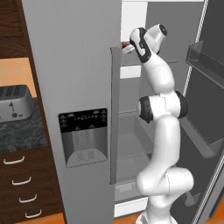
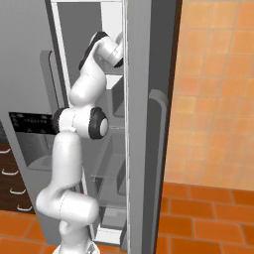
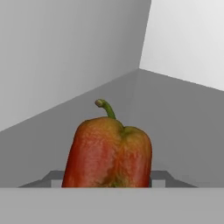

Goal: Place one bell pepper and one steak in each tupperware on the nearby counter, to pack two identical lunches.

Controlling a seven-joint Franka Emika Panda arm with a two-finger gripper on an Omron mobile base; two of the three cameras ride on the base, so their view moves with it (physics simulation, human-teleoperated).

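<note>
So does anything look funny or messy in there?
Nothing looks spilled, broken or crooked. The bell pepper stands upright on a grey fridge shelf, stem up, right in front of the hand. The fridge door hangs open, but that is just so the arm can reach inside.

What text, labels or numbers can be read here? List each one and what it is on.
No text reads clearly.
The black control panel on the fridge door, above the dispenser, carries small pale marks, too blurred to read.
The toaster and the bell pepper show no lettering.
</note>
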